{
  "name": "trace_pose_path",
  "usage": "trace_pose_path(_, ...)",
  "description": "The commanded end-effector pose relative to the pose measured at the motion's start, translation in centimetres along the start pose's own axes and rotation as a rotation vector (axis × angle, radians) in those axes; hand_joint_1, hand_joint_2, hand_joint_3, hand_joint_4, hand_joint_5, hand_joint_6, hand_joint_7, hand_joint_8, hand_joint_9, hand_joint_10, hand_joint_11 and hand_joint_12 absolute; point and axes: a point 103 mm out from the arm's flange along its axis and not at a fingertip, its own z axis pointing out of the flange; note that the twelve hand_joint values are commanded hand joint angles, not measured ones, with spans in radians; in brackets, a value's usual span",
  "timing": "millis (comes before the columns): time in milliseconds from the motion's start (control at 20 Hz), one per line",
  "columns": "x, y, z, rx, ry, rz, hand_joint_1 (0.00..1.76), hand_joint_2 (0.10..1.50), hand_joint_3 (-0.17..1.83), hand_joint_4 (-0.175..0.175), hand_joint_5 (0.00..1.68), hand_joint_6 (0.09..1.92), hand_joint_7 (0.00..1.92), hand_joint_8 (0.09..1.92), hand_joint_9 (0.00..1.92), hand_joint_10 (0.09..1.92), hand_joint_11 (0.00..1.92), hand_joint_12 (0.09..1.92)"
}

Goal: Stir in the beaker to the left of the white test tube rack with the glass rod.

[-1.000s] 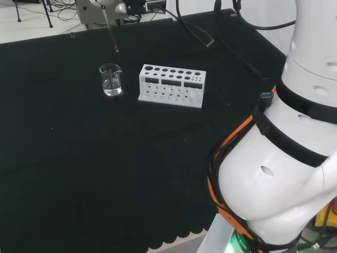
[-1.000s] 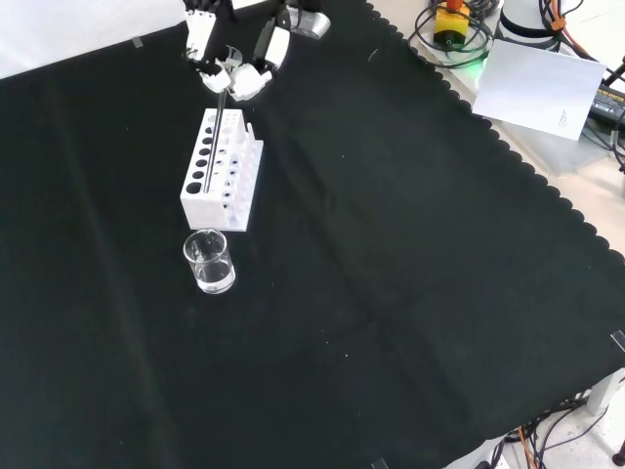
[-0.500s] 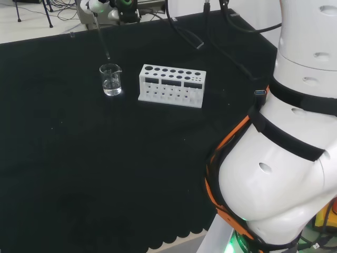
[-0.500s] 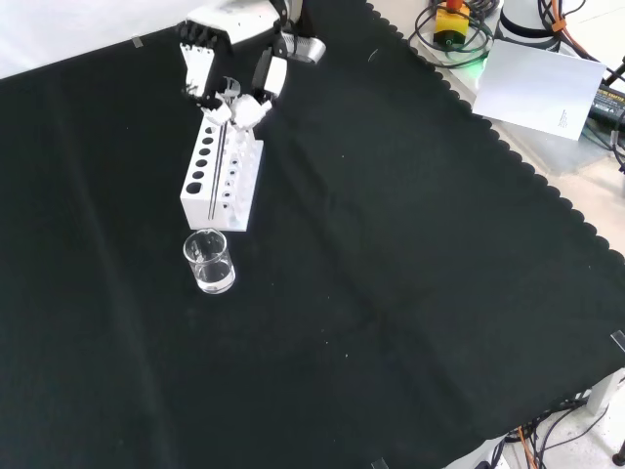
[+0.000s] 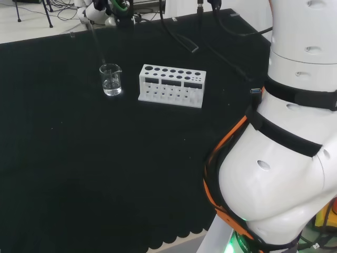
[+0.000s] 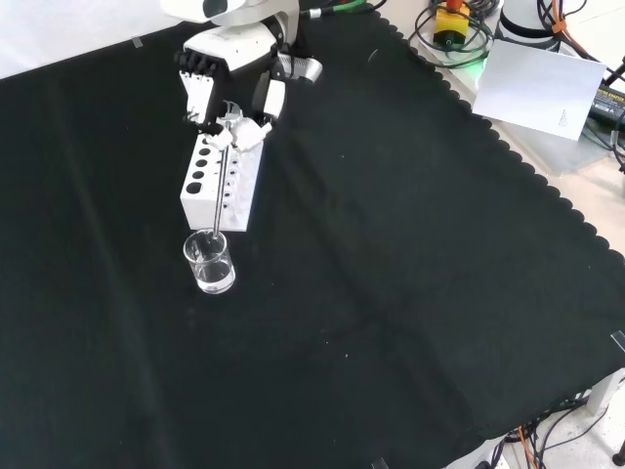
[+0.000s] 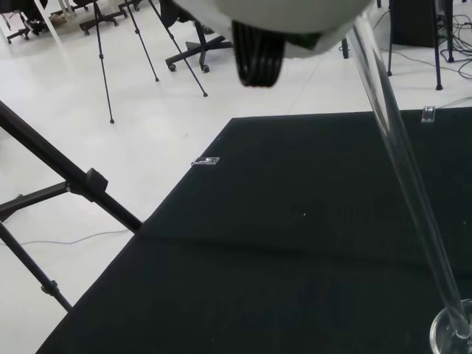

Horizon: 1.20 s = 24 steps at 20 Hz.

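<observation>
A small clear beaker (image 5: pixel 111 79) (image 6: pixel 210 262) with a little liquid stands on the black cloth, left of the white test tube rack (image 5: pixel 171 85) in the head view and nearer than the rack (image 6: pixel 221 182) in the front view. The hand (image 6: pixel 227 93) hangs over the rack's far end, its fingers curled round a thin glass rod (image 6: pixel 221 186). The rod slants down over the rack, and its lower tip is at the beaker's rim. In the head view the rod (image 5: pixel 98 42) slopes from the hand (image 5: pixel 98 8) to the beaker's mouth. The wrist view has the rod (image 7: pixel 405 173) running down to the beaker's rim (image 7: pixel 451 332).
The arm's big white links (image 5: pixel 284 153) take up the right of the head view. Cables and a sheet of paper (image 6: pixel 543 86) lie beyond the cloth's scalloped edge at the front view's right. Tripod legs stand on the floor past the bench in the wrist view.
The hand has carried the rod leftward in the head view and nearer in the front view. The rod's tip has come from above the rack to the beaker's rim.
</observation>
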Motion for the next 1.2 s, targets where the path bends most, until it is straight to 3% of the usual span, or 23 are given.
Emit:
trace_pose_path(50,-1.0,0.5,0.7,-0.001,0.018,-0.001,1.29,0.71,0.79,-0.175,1.0,0.92,1.11,1.3,1.62,1.0,1.68,0.84)
trace_pose_path(300,-1.5,0.8,0.9,0.016,0.022,0.003,1.3,0.71,0.79,-0.175,1.0,0.92,1.11,1.3,1.62,1.0,1.68,0.84)
trace_pose_path(800,-5.3,1.1,3.5,0.036,0.018,0.042,1.3,0.71,0.79,-0.175,1.0,0.92,1.11,1.3,1.62,1.0,1.68,0.84)
trace_pose_path(1200,-6.9,0.7,5.4,0.064,0.012,0.053,1.3,0.71,0.79,-0.175,1.0,0.92,1.11,1.3,1.62,1.0,1.68,0.84)
